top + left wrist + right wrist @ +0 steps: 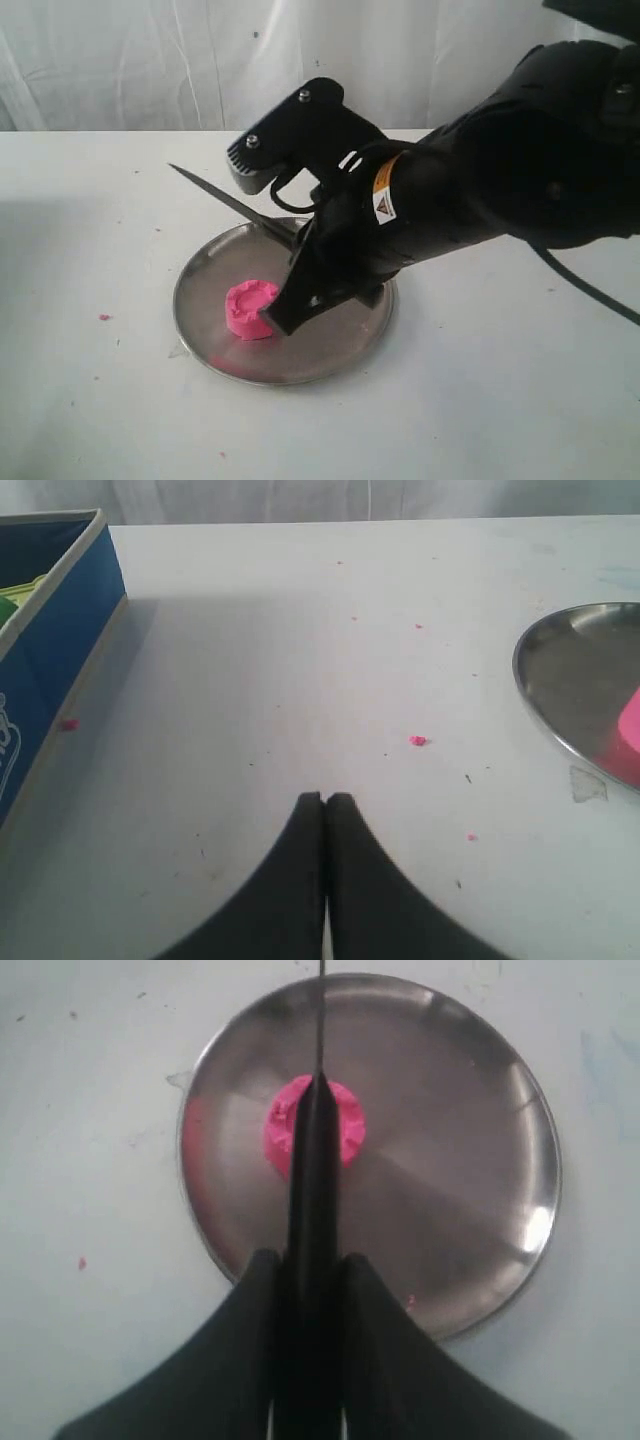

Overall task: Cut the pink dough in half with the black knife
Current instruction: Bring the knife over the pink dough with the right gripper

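The right claw point(312, 1260) is partly closed, its two fingers point(262, 1272) clamped on the handle of the slim all-black knife point(318, 1150). The pointed blade runs out beyond the fingertips. In the right wrist view the knife lies straight across the middle of the pink dough point(349, 1130), a small round puck of soft putty. The puck sits on the round steel plate point(450, 1160), off-centre toward one rim.

From the exterior view the blade point(230, 200) slopes upward, its tip raised over the far rim. The low black end of the claw point(280, 318) sits well above the puck point(248, 306). The edge has not entered the putty.

That slope is the main risk. A straight push down would likely bring the finger or handle onto the dough before the edge, squashing it rather than parting it.

The plate point(330, 352) lies loose on the white counter point(100, 400) with nothing steadying it. Pressure near its rim could make it skid or tip.

Soft putty may also cling to the blade and lift with it.

The left claw point(325, 800) is closed on nothing, well apart from the plate, and offers no brace.
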`<state>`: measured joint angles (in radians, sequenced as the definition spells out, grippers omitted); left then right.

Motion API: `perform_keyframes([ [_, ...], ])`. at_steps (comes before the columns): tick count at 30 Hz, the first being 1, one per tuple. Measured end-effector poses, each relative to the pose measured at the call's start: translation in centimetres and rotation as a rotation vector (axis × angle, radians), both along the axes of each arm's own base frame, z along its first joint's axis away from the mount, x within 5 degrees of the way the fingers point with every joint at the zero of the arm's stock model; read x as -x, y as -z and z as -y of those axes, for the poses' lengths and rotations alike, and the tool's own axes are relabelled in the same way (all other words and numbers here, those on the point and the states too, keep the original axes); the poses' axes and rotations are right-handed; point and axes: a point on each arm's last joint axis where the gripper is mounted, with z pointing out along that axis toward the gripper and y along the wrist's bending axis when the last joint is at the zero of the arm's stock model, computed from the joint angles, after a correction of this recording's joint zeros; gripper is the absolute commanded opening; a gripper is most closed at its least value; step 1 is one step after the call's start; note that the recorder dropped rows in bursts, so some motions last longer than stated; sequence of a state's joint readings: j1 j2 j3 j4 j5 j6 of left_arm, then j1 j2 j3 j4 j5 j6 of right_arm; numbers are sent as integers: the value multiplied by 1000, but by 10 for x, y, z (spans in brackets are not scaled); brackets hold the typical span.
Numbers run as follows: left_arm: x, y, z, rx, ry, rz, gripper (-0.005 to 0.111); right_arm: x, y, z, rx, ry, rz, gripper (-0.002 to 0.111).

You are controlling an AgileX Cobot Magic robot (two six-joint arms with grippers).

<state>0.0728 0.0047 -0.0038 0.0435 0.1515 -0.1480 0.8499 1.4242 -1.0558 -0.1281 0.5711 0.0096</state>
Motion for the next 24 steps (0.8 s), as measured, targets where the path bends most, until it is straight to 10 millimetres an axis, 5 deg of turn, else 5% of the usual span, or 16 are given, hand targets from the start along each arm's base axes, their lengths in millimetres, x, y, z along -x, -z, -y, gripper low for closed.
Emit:
perform_keyframes([
  [24,0,0,0,0,0,0,0,1,14,6,-26,97,-75,0],
])
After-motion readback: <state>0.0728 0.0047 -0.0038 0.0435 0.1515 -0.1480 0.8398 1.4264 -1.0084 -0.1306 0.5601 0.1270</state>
